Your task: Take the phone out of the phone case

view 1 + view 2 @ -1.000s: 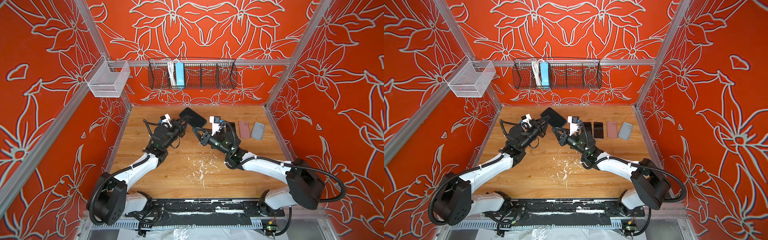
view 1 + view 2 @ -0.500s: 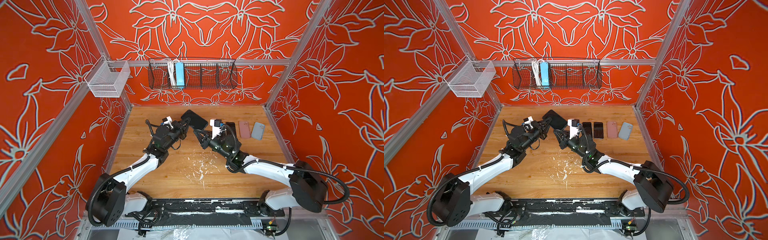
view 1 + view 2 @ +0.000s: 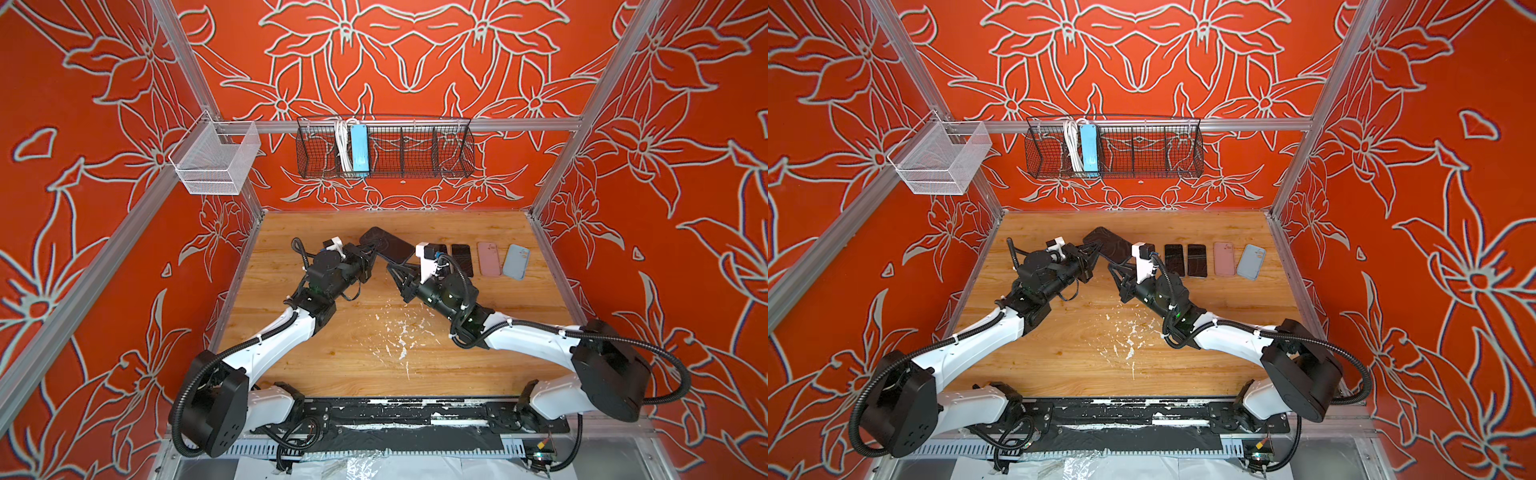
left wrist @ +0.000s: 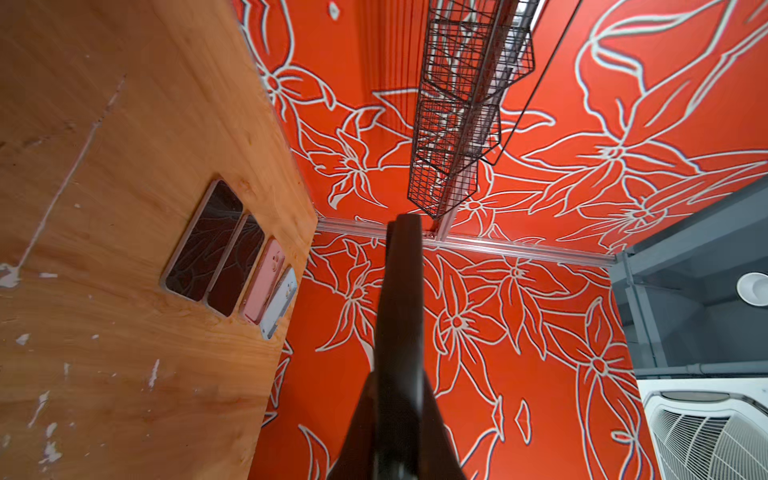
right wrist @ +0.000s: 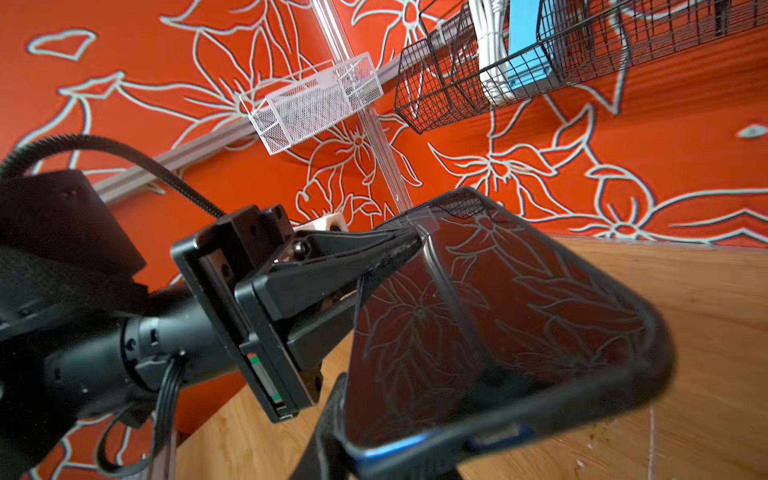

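A dark phone in a black phone case [image 3: 386,246] [image 3: 1108,245] hangs tilted above the back middle of the table, held between both arms. My left gripper [image 3: 375,250] [image 3: 1097,250] is shut on the case's side rim; in the right wrist view its fingertips [image 5: 409,245] pinch that edge. In the left wrist view the phone [image 4: 401,299] shows edge-on, rising from my left gripper [image 4: 399,376]. My right gripper [image 3: 393,267] [image 3: 1113,267] is closed on the phone's lower corner, one finger [image 5: 328,415] beside it. Blue phone body [image 5: 399,446] shows at that corner under the case rim.
Two bare dark phones [image 3: 1174,259] [image 3: 1197,259], a pink case [image 3: 489,258] and a grey-blue case [image 3: 516,261] lie in a row at the back right. A black wire basket [image 3: 384,147] and a white mesh basket [image 3: 216,160] hang on the walls. White flecks [image 3: 401,332] mark the wood.
Both grippers keep their hold on the phone. The phone and both wrists have drifted slightly toward the front of the table; the right jaws have eased a little wider.
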